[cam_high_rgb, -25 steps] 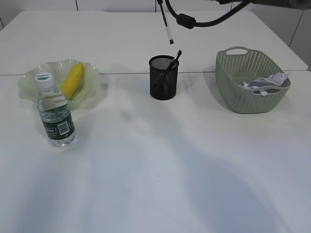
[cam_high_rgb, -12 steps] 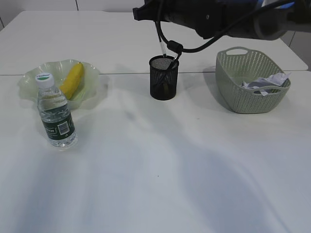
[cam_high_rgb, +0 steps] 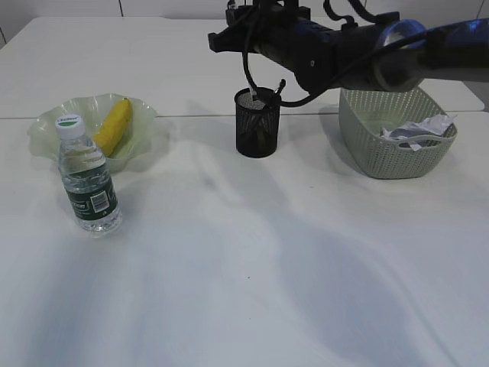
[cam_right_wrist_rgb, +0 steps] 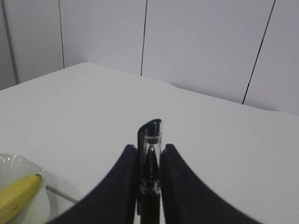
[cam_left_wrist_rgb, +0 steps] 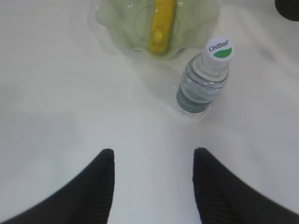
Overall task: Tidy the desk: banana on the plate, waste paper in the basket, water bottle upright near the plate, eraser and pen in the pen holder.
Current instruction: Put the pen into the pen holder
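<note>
My right gripper reaches in from the right and hangs over the black mesh pen holder. It is shut on a clear-capped pen, which hangs upright with its lower end inside the holder's rim. Another pen leans in the holder. The banana lies on the pale green plate. The water bottle stands upright in front of the plate. Crumpled waste paper lies in the green basket. My left gripper hovers open and empty, short of the bottle. The eraser is out of view.
A seam between two white tabletops runs behind the plate and holder. The basket stands right of the holder, under my right arm. The left wrist view looks down on the banana and the plate's wavy rim.
My right arm has come down over the pen holder, bringing the pen from well above it to inside its rim. The bottle, banana and basket stay put.
</note>
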Motion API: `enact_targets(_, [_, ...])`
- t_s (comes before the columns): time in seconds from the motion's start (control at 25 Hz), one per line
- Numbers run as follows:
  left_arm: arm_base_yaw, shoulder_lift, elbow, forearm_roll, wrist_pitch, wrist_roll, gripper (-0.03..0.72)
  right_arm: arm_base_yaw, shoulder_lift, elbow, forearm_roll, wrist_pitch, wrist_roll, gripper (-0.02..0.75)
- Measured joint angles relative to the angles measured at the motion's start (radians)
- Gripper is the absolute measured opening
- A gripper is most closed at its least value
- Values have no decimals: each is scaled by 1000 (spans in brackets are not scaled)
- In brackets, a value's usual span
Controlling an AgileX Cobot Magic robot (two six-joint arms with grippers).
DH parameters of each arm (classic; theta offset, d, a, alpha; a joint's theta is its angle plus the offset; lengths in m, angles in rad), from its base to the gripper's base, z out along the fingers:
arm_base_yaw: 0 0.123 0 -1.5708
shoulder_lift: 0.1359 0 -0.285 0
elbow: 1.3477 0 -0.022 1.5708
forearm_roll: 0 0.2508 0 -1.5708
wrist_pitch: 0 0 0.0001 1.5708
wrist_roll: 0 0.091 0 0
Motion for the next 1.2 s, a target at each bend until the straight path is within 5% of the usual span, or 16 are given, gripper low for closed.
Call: enact_targets(1.2, [0, 50, 0, 6, -45, 0, 381, -36, 159, 0, 23, -282, 0, 110])
